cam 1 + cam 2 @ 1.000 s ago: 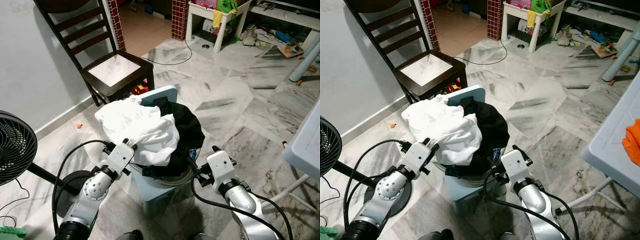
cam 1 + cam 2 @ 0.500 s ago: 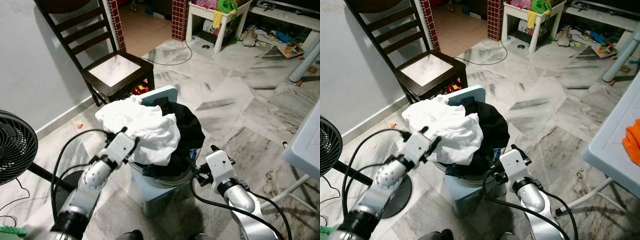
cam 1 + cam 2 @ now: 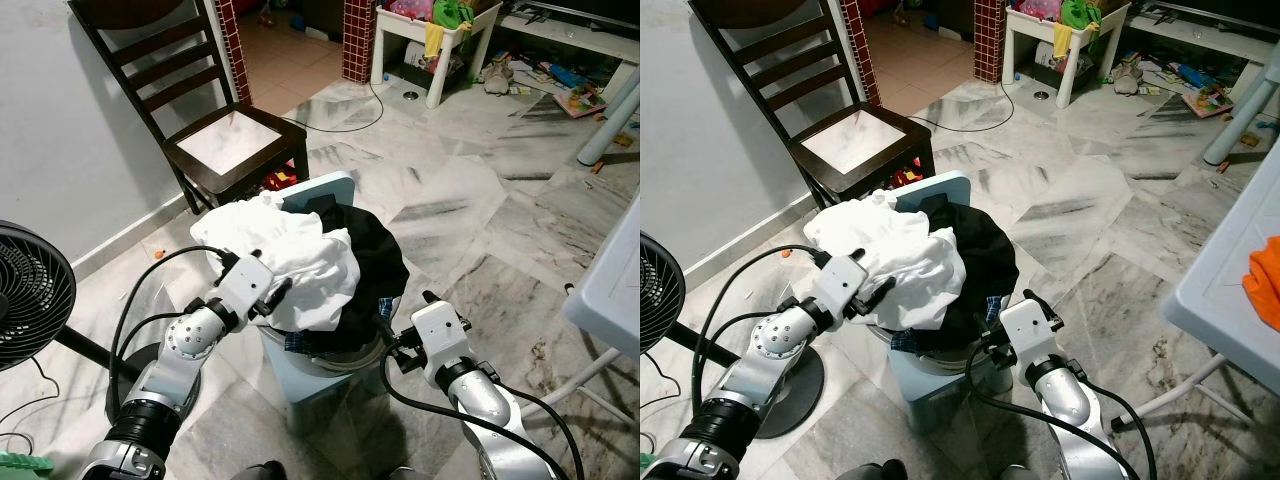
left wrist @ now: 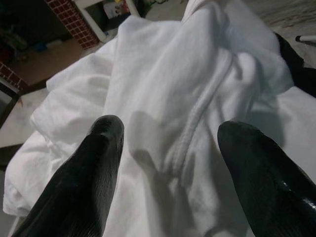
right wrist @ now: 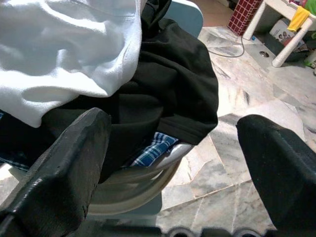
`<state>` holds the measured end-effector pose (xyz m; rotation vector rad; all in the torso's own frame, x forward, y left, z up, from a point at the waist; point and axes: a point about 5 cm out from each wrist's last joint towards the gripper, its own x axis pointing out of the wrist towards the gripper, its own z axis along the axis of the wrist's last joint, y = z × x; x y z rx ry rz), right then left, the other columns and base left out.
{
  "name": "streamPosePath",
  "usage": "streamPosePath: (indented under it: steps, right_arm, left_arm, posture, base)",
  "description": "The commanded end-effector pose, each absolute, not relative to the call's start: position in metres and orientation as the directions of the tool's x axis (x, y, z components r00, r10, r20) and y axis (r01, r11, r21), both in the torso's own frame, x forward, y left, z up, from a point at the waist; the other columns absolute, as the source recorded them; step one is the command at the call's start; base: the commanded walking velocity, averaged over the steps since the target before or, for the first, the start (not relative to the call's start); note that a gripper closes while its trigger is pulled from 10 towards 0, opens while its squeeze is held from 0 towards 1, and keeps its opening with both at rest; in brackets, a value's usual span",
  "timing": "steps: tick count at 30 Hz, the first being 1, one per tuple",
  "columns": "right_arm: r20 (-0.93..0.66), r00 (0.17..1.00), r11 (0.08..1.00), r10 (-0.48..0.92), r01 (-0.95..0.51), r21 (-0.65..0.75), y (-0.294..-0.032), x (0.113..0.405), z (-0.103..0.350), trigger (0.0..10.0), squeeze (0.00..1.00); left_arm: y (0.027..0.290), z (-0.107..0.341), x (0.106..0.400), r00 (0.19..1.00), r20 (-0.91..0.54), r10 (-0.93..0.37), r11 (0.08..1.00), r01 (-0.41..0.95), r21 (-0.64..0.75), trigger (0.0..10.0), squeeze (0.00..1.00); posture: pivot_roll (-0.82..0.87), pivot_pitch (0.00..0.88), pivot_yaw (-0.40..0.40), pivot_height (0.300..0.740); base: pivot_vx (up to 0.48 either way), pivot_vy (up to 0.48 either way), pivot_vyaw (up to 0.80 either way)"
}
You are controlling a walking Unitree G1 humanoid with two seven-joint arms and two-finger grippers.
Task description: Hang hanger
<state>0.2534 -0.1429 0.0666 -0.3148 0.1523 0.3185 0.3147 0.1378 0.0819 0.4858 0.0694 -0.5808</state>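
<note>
Bright even daylight, soft shadows, sharp pics, wrist fingertips blurred

Left end effector [image 3: 268,278] presses against white garment [image 3: 285,250] heaped over black clothing [image 3: 372,262] in laundry basket [image 3: 318,370]; dark wooden chair [image 3: 205,110] stands behind.

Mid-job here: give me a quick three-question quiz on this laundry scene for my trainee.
1. True or false: the left end effector has its fingers spread over the white garment.
2. What lies under the white garment on the pile? A) black garment B) orange towel C) green blanket
3. Fill in: the clothes sit in a basin on a pale blue ____.

Key:
1. True; its fingers are open, the cloth between them.
2. A, the black garment.
3. Stool. The right end effector is open beside the basin.
</note>
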Motion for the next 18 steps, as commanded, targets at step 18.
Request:
streamPosePath:
  steps: [18]
  right_arm:
    - [-0.2, 0.935, 0.9, 0.292, -0.339, -0.273, -0.141, 0.253, 0.065, 10.0, 0.0]
  left_arm:
    - [0.146, 0.064, 0.301, 0.85, -0.264, -0.456, 0.756, 0.526, 0.389, 8.5, 0.0]
  posture:
    - [-0.1, 0.135, 0.075, 0.74]
  base:
    - [0.0, 0.0, 0.0]
